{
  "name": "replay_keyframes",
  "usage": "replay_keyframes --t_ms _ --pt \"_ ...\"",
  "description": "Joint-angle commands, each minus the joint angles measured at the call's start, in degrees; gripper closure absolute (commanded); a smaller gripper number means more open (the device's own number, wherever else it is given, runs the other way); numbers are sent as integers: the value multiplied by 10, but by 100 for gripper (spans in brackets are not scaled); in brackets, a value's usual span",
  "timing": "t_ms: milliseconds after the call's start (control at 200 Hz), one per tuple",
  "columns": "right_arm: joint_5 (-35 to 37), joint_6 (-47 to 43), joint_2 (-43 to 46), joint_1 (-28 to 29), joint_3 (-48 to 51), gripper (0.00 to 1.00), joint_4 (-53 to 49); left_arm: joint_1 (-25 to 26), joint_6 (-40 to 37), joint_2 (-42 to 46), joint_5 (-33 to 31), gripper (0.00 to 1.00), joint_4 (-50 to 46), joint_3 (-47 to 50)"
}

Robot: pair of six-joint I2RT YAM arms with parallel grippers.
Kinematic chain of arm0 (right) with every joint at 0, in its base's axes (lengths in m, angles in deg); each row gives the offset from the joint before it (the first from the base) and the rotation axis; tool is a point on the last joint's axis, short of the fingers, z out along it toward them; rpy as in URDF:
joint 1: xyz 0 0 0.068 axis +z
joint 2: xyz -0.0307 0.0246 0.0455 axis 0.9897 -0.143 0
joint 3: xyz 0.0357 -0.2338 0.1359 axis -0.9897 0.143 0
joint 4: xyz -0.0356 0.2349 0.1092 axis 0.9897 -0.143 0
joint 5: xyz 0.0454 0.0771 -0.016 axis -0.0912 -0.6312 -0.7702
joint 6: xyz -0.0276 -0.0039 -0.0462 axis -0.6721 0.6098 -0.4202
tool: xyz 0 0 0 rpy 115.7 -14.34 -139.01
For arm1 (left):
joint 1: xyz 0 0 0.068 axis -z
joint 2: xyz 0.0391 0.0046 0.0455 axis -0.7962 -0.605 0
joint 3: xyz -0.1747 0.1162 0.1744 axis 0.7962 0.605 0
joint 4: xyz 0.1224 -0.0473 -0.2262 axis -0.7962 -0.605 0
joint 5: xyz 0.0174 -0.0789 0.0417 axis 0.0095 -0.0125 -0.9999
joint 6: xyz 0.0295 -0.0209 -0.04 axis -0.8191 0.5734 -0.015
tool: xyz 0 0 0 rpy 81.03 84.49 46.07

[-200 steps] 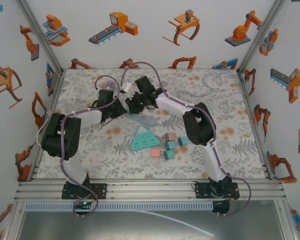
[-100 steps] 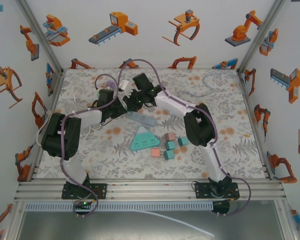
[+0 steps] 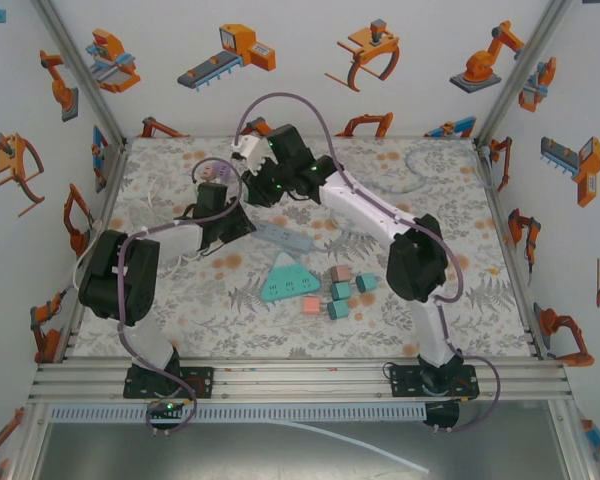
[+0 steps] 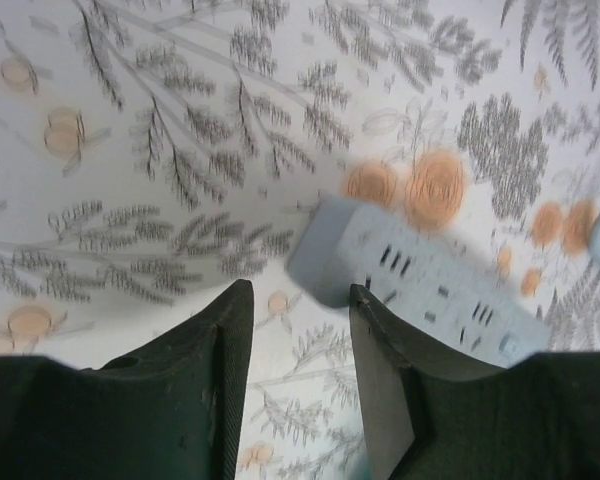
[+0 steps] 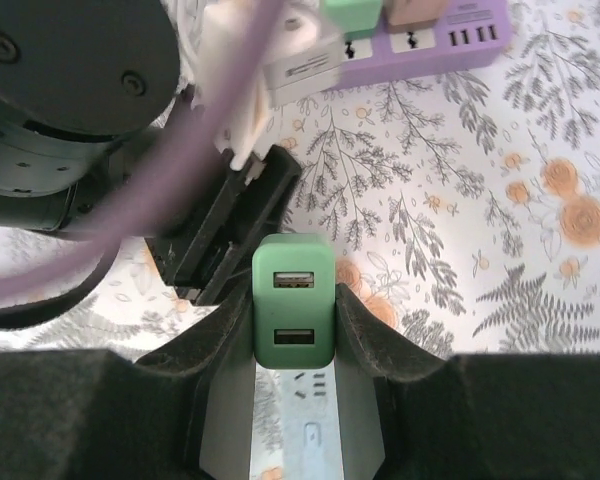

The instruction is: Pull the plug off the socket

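In the right wrist view, the right tool (image 5: 293,300) is seen clamped on a green plug (image 5: 293,320), which is gripped on both flanks with its two USB ports turned toward the camera; beneath it, between the fingers (image 5: 365,335), a blurred stretch of the grey-blue socket strip (image 5: 310,435) is seen with bare slots, and the plug appears lifted clear of it; a purple power strip (image 5: 450,35) is seen on the desk (image 5: 460,180) at the top, and the left arm (image 5: 70,90) at the upper left. In the left wrist view, the left tool (image 4: 300,295) is seen narrowly parted, with nothing between its jaws except patterned desk; the end of the socket strip (image 4: 420,285) is seen just beyond the right-hand finger (image 4: 380,380), though contact cannot be told. In the top external view, both arms are reached toward the far middle of the desk; the socket strip (image 3: 283,238) is seen flat just beside the left tool, with a teal triangular socket (image 3: 285,280) and small pink and teal cubes (image 3: 342,292) nearer the bases.
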Motion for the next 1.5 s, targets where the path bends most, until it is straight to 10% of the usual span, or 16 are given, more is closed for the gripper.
replay_keyframes --t_ms 0,330,661,921,1497 --pt "36 153 110 -25 70 100 92 5 -45 36 24 55 -95 31" --pt "-31 562 394 -267 495 100 344 24 -132 279 154 48 -97 29" --pt "-75 601 487 -393 739 98 336 85 -256 510 274 28 -179 30" --pt "-119 598 383 -383 786 97 407 94 -290 596 159 0 -248 62" --pt "-47 549 330 -363 795 54 351 22 -209 525 -103 3 -290 39"
